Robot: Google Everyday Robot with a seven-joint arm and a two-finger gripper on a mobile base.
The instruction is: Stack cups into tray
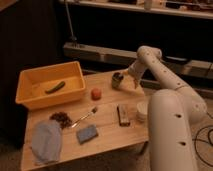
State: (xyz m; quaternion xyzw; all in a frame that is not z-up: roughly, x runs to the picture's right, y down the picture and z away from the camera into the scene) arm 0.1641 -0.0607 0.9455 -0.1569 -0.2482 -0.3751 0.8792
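Here, arm elbow-bent, gripper [124, 76] at dark cup [117, 82]

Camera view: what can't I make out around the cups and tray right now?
- White cup: right part hidden behind the robot's body.
- Gripper, beside the dark cup: blurred together, contact unclear.
- Tray: floor along its near wall hidden by that wall.

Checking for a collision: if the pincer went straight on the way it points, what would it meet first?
The pincer, at the back edge of the table, points mostly down beside the dark cup; the table top likely comes first, though depth is unclear.
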